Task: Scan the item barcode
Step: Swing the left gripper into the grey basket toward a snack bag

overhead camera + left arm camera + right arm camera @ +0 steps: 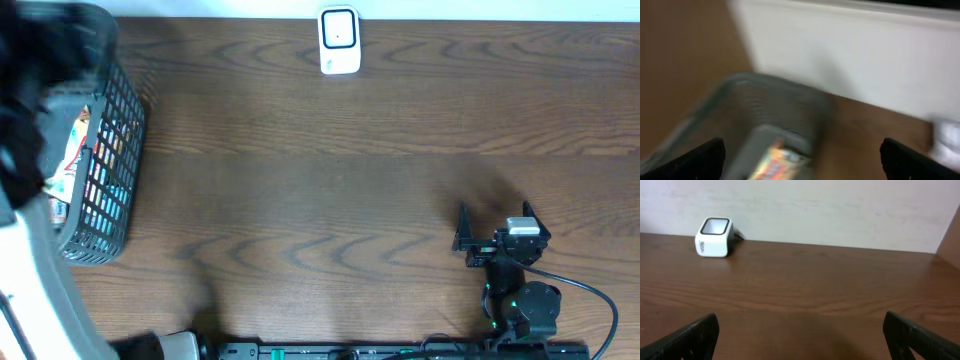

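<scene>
A colourful packet [777, 162], the item, lies inside the dark wire basket [765, 82]; this view is blurred by motion. My left gripper [802, 160] hovers open above the basket, with its fingertips wide apart and nothing between them. From overhead the left arm is a dark blur over the basket [110, 170] at the far left, and colourful packets [85, 150] show through the mesh. The white barcode scanner [339, 40] stands at the table's back edge, also in the right wrist view [714, 236]. My right gripper [497, 222] rests open and empty at the front right [802, 335].
A white wall runs behind the table's back edge. The brown wooden tabletop [330, 200] stretches between basket and right arm. A black cable [600, 300] loops beside the right arm's base. A pale blurred shape [946, 140] sits at the right of the left wrist view.
</scene>
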{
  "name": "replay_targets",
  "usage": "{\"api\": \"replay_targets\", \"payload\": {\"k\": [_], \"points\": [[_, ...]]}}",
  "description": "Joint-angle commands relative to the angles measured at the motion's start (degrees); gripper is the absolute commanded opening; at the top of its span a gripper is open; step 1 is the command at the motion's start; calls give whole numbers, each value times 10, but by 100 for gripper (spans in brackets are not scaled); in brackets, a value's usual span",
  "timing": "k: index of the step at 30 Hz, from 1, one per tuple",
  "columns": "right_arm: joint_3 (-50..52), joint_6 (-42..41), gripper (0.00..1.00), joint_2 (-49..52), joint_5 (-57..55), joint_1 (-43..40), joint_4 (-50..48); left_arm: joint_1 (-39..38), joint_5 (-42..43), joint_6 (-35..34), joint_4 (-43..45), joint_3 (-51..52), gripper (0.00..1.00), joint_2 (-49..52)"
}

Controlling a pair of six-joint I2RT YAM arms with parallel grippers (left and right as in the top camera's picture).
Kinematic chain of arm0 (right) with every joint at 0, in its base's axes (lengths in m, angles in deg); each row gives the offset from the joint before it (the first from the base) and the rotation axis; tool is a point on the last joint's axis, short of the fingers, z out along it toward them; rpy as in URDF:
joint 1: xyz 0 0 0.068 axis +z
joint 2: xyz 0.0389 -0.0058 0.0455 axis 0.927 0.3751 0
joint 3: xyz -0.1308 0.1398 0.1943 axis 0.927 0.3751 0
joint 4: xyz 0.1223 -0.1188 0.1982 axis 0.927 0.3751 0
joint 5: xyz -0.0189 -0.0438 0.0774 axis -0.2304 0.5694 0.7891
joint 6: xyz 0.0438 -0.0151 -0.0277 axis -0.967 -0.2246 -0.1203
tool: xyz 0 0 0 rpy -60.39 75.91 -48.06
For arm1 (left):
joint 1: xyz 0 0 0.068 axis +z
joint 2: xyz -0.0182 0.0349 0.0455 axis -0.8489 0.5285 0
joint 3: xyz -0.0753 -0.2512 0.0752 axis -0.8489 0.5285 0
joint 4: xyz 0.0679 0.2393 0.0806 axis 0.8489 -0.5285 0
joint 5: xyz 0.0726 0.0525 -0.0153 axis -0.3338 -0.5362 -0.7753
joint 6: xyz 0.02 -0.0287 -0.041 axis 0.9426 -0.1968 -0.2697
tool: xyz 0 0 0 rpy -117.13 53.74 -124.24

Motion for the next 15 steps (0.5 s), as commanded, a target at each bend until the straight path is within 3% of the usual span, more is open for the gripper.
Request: {"api": "replay_targets", "payload": {"k": [1,9,15], "points": [[1,5,99,-3,1,5,2,70,-56,-48,-18,-15,97,37],[1,5,99,-3,1,5,2,158,-57,-38,-4,77,98,106],[1,5,99,-3,1,5,2,185,-51,9,20,175,98,169]]}}
